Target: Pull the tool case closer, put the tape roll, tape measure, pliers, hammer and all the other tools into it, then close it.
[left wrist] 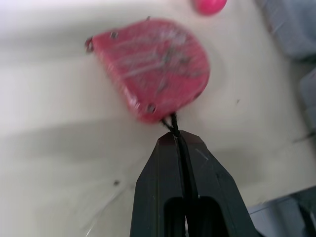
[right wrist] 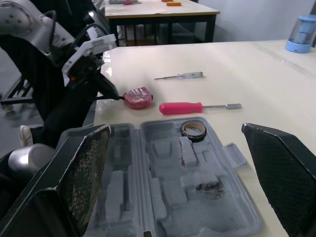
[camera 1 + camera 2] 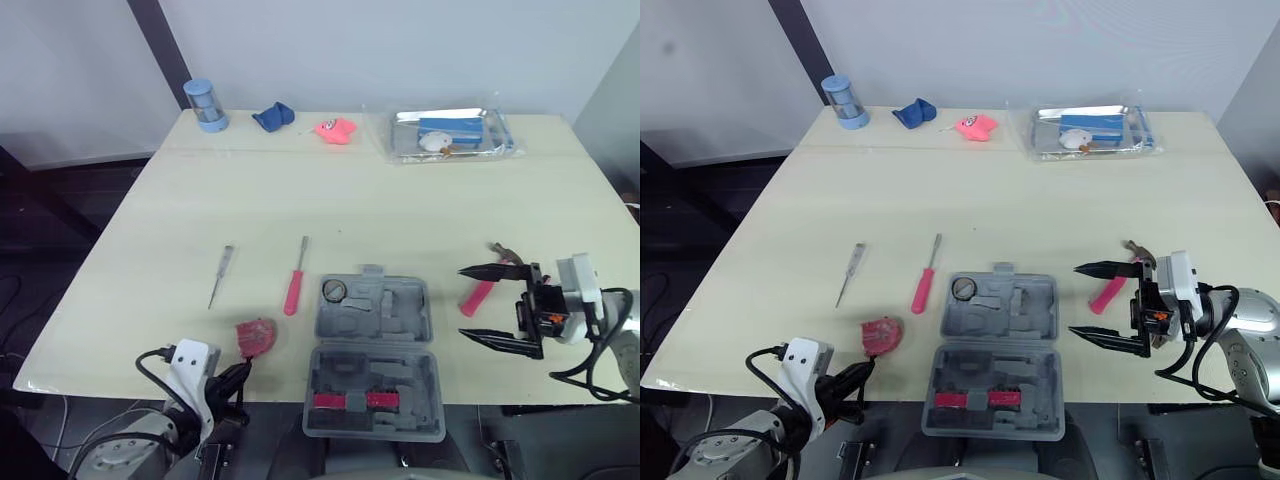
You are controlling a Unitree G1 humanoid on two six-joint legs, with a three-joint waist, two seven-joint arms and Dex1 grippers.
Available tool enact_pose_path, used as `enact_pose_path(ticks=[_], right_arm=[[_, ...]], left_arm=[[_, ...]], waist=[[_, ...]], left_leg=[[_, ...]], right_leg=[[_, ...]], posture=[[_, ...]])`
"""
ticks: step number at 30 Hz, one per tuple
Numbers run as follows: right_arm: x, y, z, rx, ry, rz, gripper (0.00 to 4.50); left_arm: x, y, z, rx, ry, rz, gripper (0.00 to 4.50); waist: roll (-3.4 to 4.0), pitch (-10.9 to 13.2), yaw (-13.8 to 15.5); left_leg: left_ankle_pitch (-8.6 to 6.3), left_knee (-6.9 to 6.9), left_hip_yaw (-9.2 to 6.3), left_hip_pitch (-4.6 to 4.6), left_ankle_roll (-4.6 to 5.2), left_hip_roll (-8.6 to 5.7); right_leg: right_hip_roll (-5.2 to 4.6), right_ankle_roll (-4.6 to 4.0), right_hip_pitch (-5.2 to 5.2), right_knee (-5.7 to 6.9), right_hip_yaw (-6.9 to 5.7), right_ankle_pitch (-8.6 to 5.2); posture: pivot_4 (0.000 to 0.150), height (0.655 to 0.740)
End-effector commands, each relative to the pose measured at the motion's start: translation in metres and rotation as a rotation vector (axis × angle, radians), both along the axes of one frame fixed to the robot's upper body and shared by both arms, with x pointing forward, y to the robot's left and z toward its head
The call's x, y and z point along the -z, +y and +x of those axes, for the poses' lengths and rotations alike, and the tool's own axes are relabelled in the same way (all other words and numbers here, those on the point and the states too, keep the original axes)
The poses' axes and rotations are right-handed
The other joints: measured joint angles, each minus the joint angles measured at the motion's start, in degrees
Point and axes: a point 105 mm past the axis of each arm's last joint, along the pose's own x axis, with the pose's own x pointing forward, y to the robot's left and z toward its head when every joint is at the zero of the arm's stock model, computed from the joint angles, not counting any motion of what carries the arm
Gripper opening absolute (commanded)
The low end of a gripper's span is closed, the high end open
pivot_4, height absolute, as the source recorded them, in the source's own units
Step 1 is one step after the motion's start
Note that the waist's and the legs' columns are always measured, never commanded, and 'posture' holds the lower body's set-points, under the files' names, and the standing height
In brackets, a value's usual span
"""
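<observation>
Right, my left gripper [image 1: 175, 136] is clamped on the tape measure [image 1: 153, 66] by its cord [image 1: 171, 121], body just past the fingertips. My right gripper [image 3: 1076, 299] is spread wide, the open tool case [image 3: 1025, 325] just off its tips, hammer [image 3: 1105, 295] beside it.

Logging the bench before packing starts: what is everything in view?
table: one, pale wood
tool case: one, grey, open at near edge
tape roll: one, dark, case's far half
red pieces: two, case's near half
tape measure: one, red, left of case
red screwdriver: one, left of case
thin screwdriver: one, silver, farther left
pink-handled tool: one, right of case
canister: one, blue, far left corner
blue object: one, far edge
pink object: one, far edge
plastic bag: one, clear, far right
left gripper: one, black, shut on tape measure's cord
right gripper: one, black, open, right of case
</observation>
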Motion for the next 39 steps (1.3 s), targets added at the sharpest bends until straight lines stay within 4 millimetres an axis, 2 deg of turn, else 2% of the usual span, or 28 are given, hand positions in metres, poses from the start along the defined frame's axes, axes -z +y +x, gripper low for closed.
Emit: enact_pose_path(ticks=[1,3,8,9,10,17,22,26,34,39], right_arm=[[-0.006,0.003,-0.003,-0.04,-0.037,-0.003,4.5],[-0.005,0.004,-0.004,-0.062,-0.036,-0.023,4.5],[-0.005,0.004,-0.006,-0.097,-0.034,-0.055,4.5],[-0.005,0.004,-0.006,-0.097,-0.035,-0.056,4.5],[-0.005,0.003,-0.005,-0.097,-0.036,-0.057,4.5],[-0.006,0.003,-0.002,-0.088,-0.04,-0.06,4.5],[-0.006,0.004,0.0,-0.083,-0.042,-0.061,4.5],[-0.007,0.005,-0.001,-0.073,-0.048,-0.06,4.5],[-0.009,0.009,0.0,-0.066,-0.058,-0.06,4.5],[-0.012,0.011,-0.001,-0.07,-0.063,-0.056,4.5]], left_arm=[[-0.014,-0.002,0.001,0.018,-0.056,-0.006,0.57],[-0.016,-0.002,0.001,0.027,-0.058,-0.013,1.31],[-0.021,-0.008,-0.006,0.077,-0.059,-0.056,3.74],[-0.023,-0.009,-0.006,0.085,-0.061,-0.062,3.97],[-0.024,-0.01,-0.008,0.095,-0.062,-0.067,4.41],[-0.04,-0.009,-0.025,0.197,-0.096,-0.076,4.41],[-0.05,0.015,-0.006,0.266,-0.185,-0.003,4.41],[-0.051,0.026,0.008,0.416,-0.217,0.079,4.41],[-0.038,0.047,0.033,0.722,-0.247,0.207,4.41],[-0.029,0.045,0.04,0.839,-0.25,0.189,4.41]], waist=[[0.0,0.0,-0.04],[0.0,0.0,-0.04],[0.01,0.0,-0.02],[0.0,0.0,-0.02],[0.01,0.01,-0.02],[0.01,0.04,-0.1],[0.05,0.06,0.14],[0.05,0.06,-0.1],[0.11,0.1,-0.07],[0.11,0.12,-0.16]], left_leg=[[0.0,0.0,0.0,0.0,0.0,0.0],[0.0,-0.01,0.0,0.0,0.0,0.0],[0.0,-0.01,0.0,0.0,0.0,0.0],[0.0,-0.01,0.0,0.0,0.0,0.0],[0.0,0.0,0.0,0.0,0.0,0.0],[0.0,-0.02,0.02,0.0,0.0,0.02],[0.0,-0.02,0.02,-0.01,0.0,0.02],[0.0,-0.03,0.02,-0.02,0.0,0.02],[0.0,-0.07,0.03,-0.03,0.0,0.03],[0.0,-0.11,0.0,-0.01,0.0,0.04]], right_leg=[[0.0,0.0,0.0,0.0,0.0,0.0],[0.0,0.0,0.0,0.0,0.0,0.0],[0.0,0.0,0.0,0.0,0.0,0.0],[0.0,0.0,0.0,-0.01,0.0,0.0],[0.0,0.0,0.0,-0.01,0.0,0.0],[0.0,-0.01,0.0,-0.06,0.0,-0.01],[0.01,-0.01,0.04,-0.17,-0.02,-0.01],[0.01,0.0,0.05,-0.21,-0.03,0.0],[0.01,0.0,0.04,-0.25,-0.05,0.0],[0.01,0.0,0.04,-0.23,-0.08,0.01]], posture=[[0.15,0.74],[0.15,0.74],[0.15,0.74],[0.15,0.74],[0.15,0.74],[0.15,0.74],[0.15,0.74],[0.15,0.74],[0.15,0.74],[0.15,0.74]])
